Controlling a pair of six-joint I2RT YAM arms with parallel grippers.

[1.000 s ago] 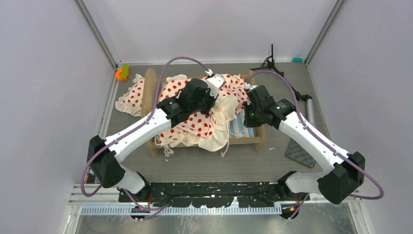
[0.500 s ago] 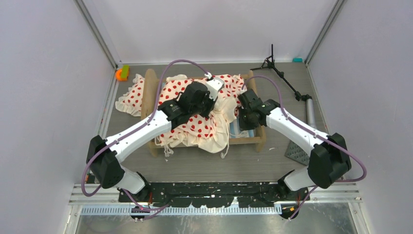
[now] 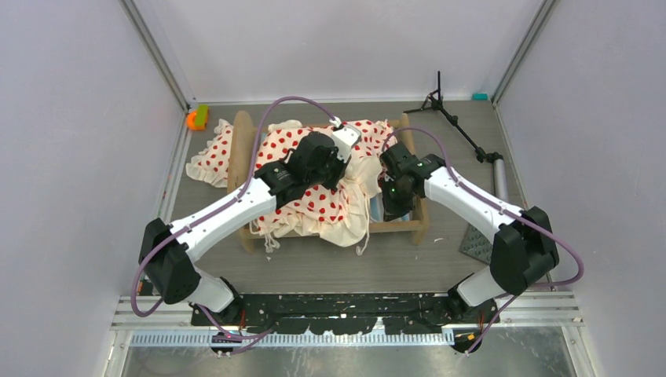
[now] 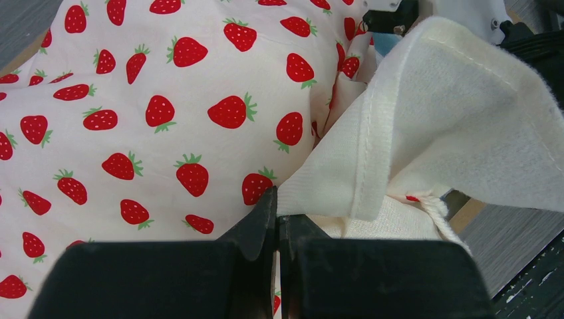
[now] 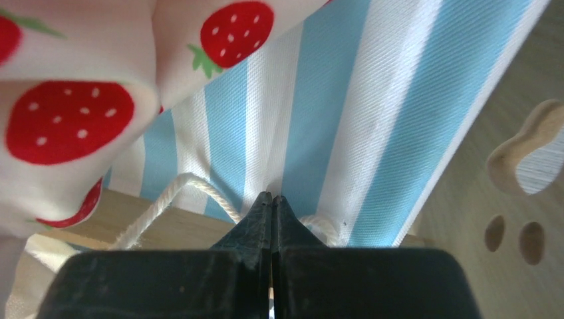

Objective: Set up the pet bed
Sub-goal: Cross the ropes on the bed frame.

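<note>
my left gripper (image 4: 277,207) is clamped fully closed and it's got the cream edge of the bedding (image 4: 166,113) pinched at the tips, with the fabric folding up and off to the right from there. right gripper (image 5: 271,199) is closed tight too, tips pushed against the edge of the blue and white striped mattress (image 5: 319,119) next to a white cord (image 5: 188,178), can't tell if it's actually got hold of anything. the pet bed (image 3: 239,149) sits mid table (image 3: 353,267), strawberry bedding heaped over it and spilling over the front rail, both arms reaching over it
</note>
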